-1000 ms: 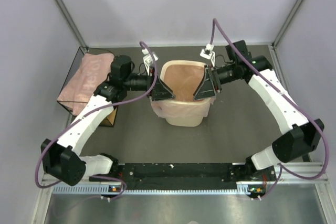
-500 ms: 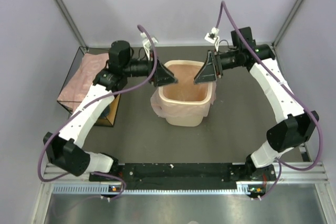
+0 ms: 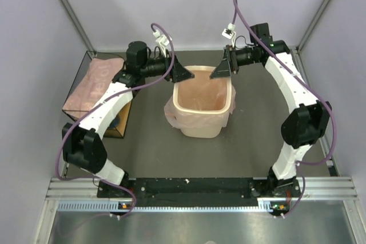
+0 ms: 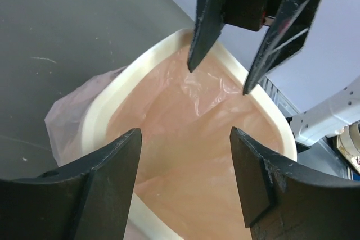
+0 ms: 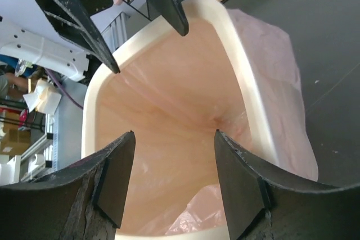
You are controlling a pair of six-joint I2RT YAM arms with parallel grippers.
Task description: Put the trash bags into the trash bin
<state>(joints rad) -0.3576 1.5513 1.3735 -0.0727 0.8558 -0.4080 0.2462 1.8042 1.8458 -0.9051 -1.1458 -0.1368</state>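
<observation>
Two black two-finger grippers, left (image 3: 184,74) and right (image 3: 220,71), each spread wide and holding nothing, poised over the far rim of the cream-beige rounded-square plastic bin (image 3: 201,127) near the middle of the table's far edge, a translucent pale pink film bag (image 3: 197,92) lining it and spilling over its left and near sides. Likely trouble: a fingertip snagging and tearing the thin film, dragging it off the rim, or nudging the light bin. Only from above, the folded pink stack (image 3: 91,84) in the dark wire-framed box (image 3: 121,127) by the left edge; only from the wrists, crinkles along the inner walls.
</observation>
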